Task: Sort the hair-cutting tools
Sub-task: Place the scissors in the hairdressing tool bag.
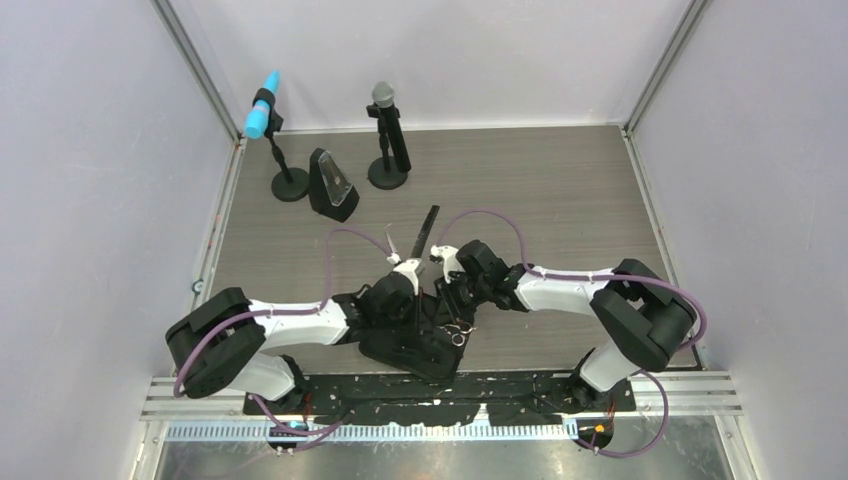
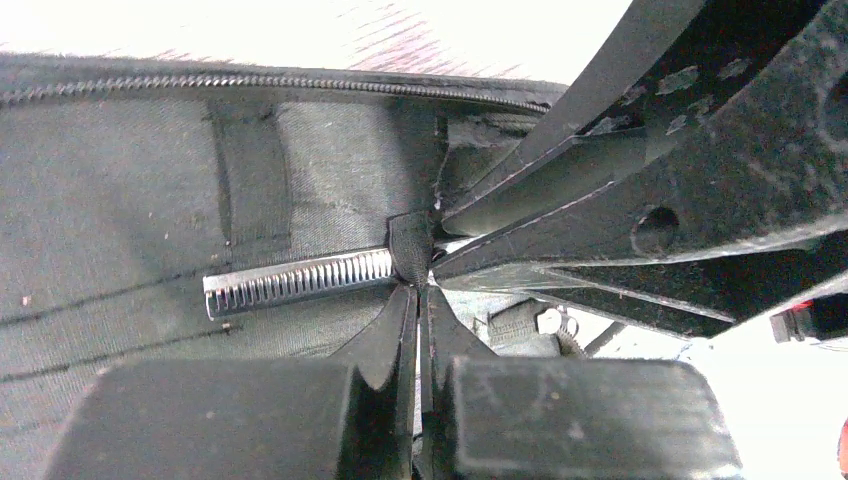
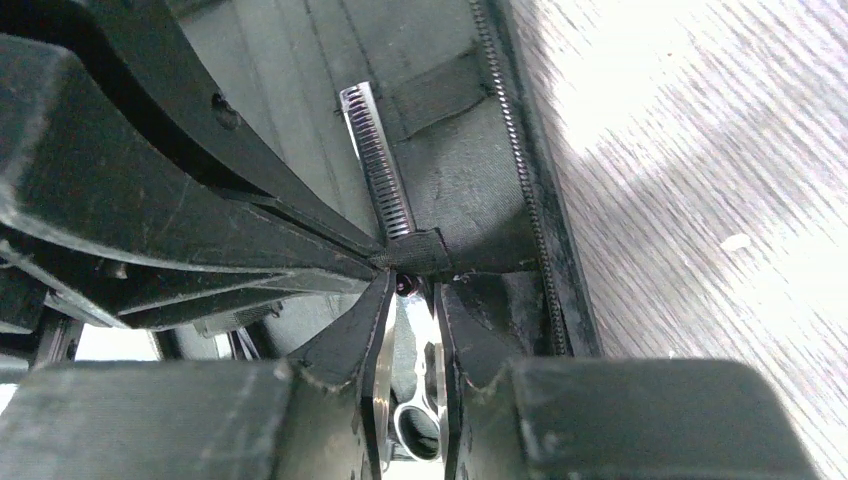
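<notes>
The black pouch lies open between the arms. A silver pair of scissors with a toothed blade is threaded under an elastic loop inside it. My right gripper is closing on the scissors' silver shanks, with a finger ring below. My left gripper is shut, its tips touching the loop; whether it pinches the fabric I cannot tell. Silver finger rings show on the pouch. Another silver pair of scissors and the long black comb lie on the table behind. No hair clips show.
Two microphones on round black bases stand at the back, one blue-tipped, one grey-headed. A black wedge-shaped stand sits between them. White walls with metal rails close in the wooden table on three sides.
</notes>
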Robot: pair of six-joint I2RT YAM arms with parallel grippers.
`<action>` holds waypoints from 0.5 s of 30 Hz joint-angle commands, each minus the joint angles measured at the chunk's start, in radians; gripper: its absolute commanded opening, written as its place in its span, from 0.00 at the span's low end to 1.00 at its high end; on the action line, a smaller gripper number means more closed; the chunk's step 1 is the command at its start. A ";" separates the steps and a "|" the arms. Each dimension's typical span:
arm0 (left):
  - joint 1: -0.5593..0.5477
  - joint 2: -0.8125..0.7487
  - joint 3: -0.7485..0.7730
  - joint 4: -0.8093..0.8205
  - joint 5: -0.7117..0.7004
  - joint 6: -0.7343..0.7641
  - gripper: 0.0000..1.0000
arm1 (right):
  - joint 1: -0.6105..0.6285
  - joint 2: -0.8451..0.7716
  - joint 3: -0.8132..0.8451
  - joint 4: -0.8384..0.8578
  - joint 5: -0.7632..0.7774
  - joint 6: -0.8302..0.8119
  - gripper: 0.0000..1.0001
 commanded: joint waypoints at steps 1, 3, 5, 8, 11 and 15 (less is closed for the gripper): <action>0.022 -0.046 -0.012 0.194 -0.011 -0.020 0.00 | 0.003 0.047 -0.015 -0.016 -0.037 -0.003 0.21; 0.022 -0.051 -0.025 0.218 -0.013 -0.020 0.00 | 0.003 0.065 -0.015 -0.008 -0.052 0.004 0.19; 0.021 -0.043 -0.025 0.241 0.002 -0.013 0.00 | 0.003 0.082 -0.011 -0.006 -0.052 0.012 0.17; 0.010 -0.038 -0.026 0.286 0.019 -0.006 0.00 | 0.003 0.105 0.003 -0.012 -0.049 0.014 0.15; -0.014 -0.061 -0.032 0.319 0.001 0.012 0.00 | 0.003 0.128 0.017 -0.012 -0.062 0.021 0.11; -0.035 -0.037 -0.012 0.335 0.014 0.019 0.00 | 0.003 0.166 0.041 -0.007 -0.071 0.062 0.06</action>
